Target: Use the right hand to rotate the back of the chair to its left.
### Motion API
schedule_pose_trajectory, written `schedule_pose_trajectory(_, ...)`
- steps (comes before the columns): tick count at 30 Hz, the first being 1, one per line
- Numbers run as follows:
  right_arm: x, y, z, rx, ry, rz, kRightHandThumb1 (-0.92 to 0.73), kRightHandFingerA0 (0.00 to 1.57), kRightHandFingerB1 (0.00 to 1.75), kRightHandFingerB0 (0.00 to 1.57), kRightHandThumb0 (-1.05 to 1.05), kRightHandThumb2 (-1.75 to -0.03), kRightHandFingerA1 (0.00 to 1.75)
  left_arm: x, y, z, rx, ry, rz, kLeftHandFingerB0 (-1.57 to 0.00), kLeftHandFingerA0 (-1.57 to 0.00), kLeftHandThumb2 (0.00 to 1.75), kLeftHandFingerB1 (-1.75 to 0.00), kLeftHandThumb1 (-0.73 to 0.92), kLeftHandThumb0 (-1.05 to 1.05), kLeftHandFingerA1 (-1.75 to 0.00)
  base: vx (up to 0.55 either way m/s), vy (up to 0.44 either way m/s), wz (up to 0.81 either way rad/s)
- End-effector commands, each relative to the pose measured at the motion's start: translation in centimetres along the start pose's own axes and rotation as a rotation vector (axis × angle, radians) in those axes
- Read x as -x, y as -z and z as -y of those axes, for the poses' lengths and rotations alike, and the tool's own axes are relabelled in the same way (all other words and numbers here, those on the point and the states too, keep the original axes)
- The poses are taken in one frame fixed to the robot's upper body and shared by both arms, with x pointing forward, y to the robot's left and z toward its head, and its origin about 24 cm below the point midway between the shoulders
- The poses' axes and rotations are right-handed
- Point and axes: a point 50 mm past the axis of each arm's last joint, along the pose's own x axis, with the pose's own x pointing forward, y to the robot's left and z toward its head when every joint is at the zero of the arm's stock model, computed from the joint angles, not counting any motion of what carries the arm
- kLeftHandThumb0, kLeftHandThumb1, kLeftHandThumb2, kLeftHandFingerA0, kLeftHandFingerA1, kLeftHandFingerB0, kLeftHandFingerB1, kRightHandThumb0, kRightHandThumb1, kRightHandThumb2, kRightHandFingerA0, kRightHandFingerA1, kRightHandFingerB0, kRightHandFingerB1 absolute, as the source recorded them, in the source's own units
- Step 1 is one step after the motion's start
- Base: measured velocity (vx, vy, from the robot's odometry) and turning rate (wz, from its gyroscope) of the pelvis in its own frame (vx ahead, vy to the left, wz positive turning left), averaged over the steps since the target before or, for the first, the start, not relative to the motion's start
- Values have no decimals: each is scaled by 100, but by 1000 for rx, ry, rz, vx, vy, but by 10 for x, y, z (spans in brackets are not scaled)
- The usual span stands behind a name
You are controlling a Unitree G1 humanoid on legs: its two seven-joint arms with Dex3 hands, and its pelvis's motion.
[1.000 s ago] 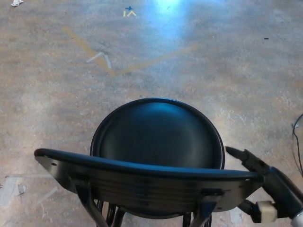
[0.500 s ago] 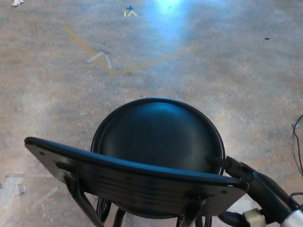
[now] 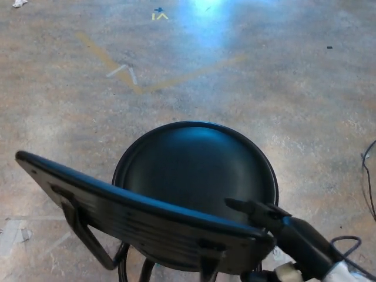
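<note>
Swung further left since a second ago: curved black plastic chair back [image 3: 135, 214], left end now well out past the round glossy black seat [image 3: 197, 167], right end pulled in over its rim. Partly done, by the look of it; more turning left. Ribbed rear face, metal struts below. Black right hand [image 3: 267, 214] gripping the back's right end. Mottled concrete floor [image 3: 282, 88] behind.

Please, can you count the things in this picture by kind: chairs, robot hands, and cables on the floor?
Chairs: 1, the black chair
Robot hands: 1, the right hand at the backrest's right end
Cables: 1, a dark cable at the right edge
Total: 3
</note>
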Motion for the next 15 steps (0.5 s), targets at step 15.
schedule_pose_trajectory(15, -43, -46, -25, 46, -132, 145, -71, 0, 42, 0, -105, -112, 42, 0, 1, -5, -53, -9, -3, -48, -54, 63, -41, 77, -45, -47, 0, 0, 0)
